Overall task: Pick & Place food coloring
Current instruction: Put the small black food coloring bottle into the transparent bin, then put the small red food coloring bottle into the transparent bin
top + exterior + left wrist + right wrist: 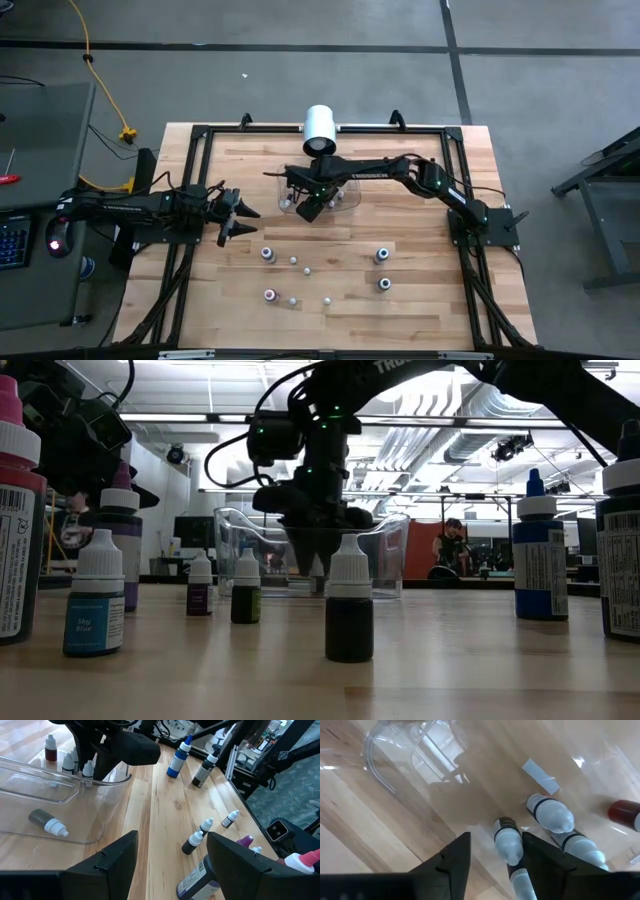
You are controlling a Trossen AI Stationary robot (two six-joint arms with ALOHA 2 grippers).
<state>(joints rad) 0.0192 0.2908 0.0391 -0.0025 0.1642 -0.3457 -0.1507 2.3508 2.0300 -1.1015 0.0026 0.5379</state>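
The right gripper (pixel 492 857) is hanging over the clear tray (pixel 107 802) with its fingers parted around a white-capped bottle (pixel 508 844); whether they are gripping it or letting it go cannot be told. Other small bottles (pixel 552 815) are standing or lying just beside it inside the tray, and another is lying on its side (pixel 47 821) farther along the tray floor. So several seem placed already. About eight food coloring bottles (pixel 268 254) are waiting on the table (pixel 430 320) in front of the tray. The left gripper (pixel 232 215) is idling partly open near the table's left side, holding nothing.
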